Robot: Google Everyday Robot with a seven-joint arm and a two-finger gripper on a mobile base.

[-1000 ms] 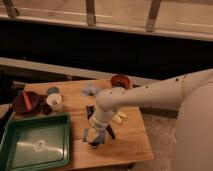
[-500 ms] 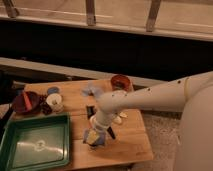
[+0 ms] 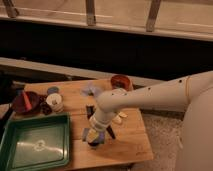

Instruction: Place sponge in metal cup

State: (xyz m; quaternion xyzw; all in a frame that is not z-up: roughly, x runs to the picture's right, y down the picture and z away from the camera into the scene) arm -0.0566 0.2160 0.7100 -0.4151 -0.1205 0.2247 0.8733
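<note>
On the light brown wooden table (image 3: 125, 145), in the one camera view, many small things lie about. The robot's white arm (image 3: 150, 97) reaches in from the right side and bends down toward the front of the table. At its end, the gripper (image 3: 95, 136) points down, well above the table top and just right of the big green plastic tray (image 3: 35, 146).

I cannot tell if the gripper is apart, together or clamped on something. A small soft-looking thing with yellow and blue on it (image 3: 86, 133) sits right at the gripper. It may be the sponge, but I cannot be sure. Just under the gripper there is a small dark shape (image 3: 94, 144) on the table. It could be the metal cup, but it is too dim to tell.

A small pale yellow thing (image 3: 120, 117) lies on the table just right of the arm. Near the back edge stands a round orange-red bowl (image 3: 120, 81). A light blue thing (image 3: 91, 90) lies to the left of that bowl. Further left stands a short white cup (image 3: 55, 102), with a small blue round thing (image 3: 52, 90) behind it. At the far left edge sits a dark red round dish (image 3: 25, 102), behind the green tray.
</note>
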